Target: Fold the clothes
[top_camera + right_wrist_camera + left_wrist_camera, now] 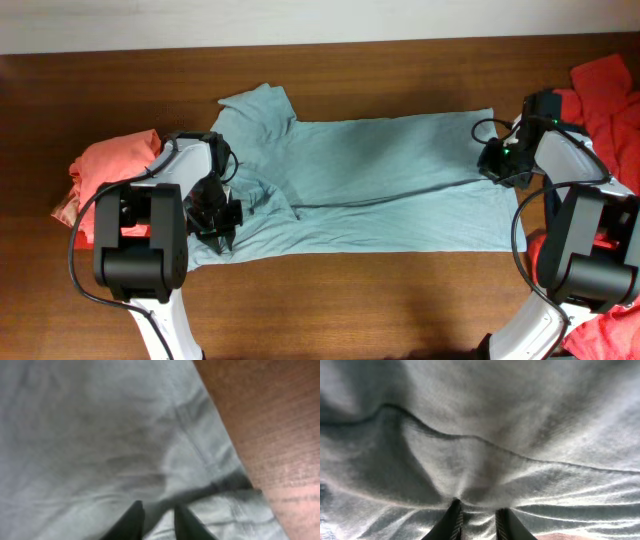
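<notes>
Brown wooden surface point(330, 310) from overhead, carrying the grey-blue T-shirt point(380, 170) spread across its middle, one long crease running through it. Heaped at the left end, a coral-red shirt point(105, 165); at the right end, more coral-red clothes point(610, 85). Down on the rumpled left part sits the left tool point(222, 222), and at the opposite edge the right tool point(497, 160).

From the left wrist: narrowly parted tips, cloth puckered up between them — not pinched, by the look of it.

From the right wrist: tips slightly apart over the hem point(210, 460), beside bare wood. Cannot tell whether any cloth is caught.

Judged risk: lifting with only one end truly held would drag the shirt askew and spoil the fold. Could also lose a thin pinch — or take one layer only.
</notes>
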Robot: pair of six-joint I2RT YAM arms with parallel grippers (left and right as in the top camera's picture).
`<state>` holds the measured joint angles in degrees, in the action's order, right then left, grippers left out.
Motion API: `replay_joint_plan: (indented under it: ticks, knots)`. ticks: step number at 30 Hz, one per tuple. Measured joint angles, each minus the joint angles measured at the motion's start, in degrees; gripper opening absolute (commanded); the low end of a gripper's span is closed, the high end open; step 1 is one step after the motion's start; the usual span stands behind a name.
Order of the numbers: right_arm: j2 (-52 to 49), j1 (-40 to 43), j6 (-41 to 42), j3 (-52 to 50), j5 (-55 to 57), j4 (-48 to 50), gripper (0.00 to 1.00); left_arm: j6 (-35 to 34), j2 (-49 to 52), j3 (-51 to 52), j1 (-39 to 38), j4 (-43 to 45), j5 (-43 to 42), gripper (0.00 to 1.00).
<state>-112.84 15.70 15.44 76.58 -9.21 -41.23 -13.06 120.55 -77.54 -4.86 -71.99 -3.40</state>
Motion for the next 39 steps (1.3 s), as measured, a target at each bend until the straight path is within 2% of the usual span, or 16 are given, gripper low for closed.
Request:
replay_joint_plan:
  ticks: [3,6,8,13,18,22,31,35,39]
  knots:
    - [0.0,0.0,-0.24,0.0,-0.55,0.13,0.33,0.0,0.0,0.0,0.0,0.0,0.0,0.23]
    - [0.0,0.0,-0.31,0.0,-0.92,-0.61,0.25,0.0,0.0,0.0,0.0,0.0,0.0,0.19]
    - [0.0,0.0,-1.73,0.02,-1.7,-2.21,0.24,0.04,0.0,0.0,0.0,0.04,-0.2,0.15]
    - [0.04,0.0,-6.69,0.31,-3.65,-7.91,0.25,-0.02,0.0,-1.51,-0.04,1.01,-0.15,0.15]
    - [2.89,0.0,-9.33,0.39,-2.86,-10.45,0.25,-0.02,-0.2,-6.05,-0.07,3.58,-0.66,0.2]
    - [4.57,0.0,-11.26,0.66,-1.95,-13.03,0.25,-0.07,-2.71,-8.92,-1.01,3.93,-0.85,0.32]
    - [4.57,0.0,-12.92,-3.21,0.42,-12.52,0.25,-0.07,-5.6,-10.29,-7.06,-0.92,-0.44,0.32]
    - [4.57,0.0,-12.96,-4.11,0.79,-12.52,0.25,-0.5,-5.6,-10.27,-7.78,-3.67,3.69,0.32]
    - [4.57,0.0,-13.07,-4.11,0.81,-12.52,0.25,-2.05,-5.6,-9.07,-7.54,-2.03,7.39,0.32]
